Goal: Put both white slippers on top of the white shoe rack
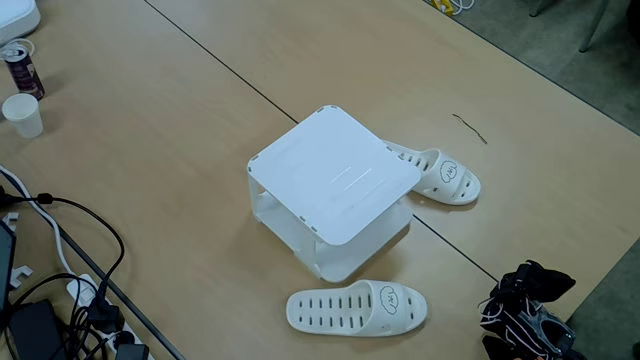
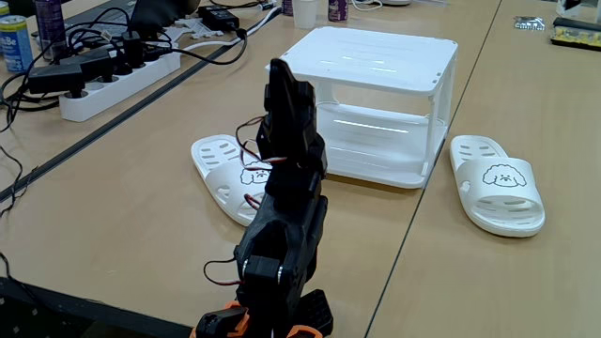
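shoe rack: white shoe rack (image 1: 335,180) stands upright mid-worktop (image 1: 180,90), flat top panel bare, see-through sides; same rack in the other fixed view (image 2: 376,58)

slipper one: white slipper (image 1: 357,307) lies flat on the worktop just in front of the rack in a fixed view, apart from it, sole down, cartoon face toward the right end; in the other fixed view (image 2: 223,169) it lies left of the rack, partly hidden behind the arm

slipper two: second white slipper (image 1: 440,177) lies right of the rack in a fixed view, heel end tucked under the edge of the rack's top panel; in the other fixed view (image 2: 498,183) it sits right of the rack, face print up, a small gap to the rack's base

arm: black arm (image 2: 282,235) folded upright, in front of the rack, well short of it

fingers: fingers at the arm's top (image 2: 280,75) look narrow, but can't tell for sure; nothing seen in them

clutter: power strip (image 2: 122,73) and cables left of the rack; paper cup (image 1: 23,114) and can (image 1: 22,66) well off from the rack
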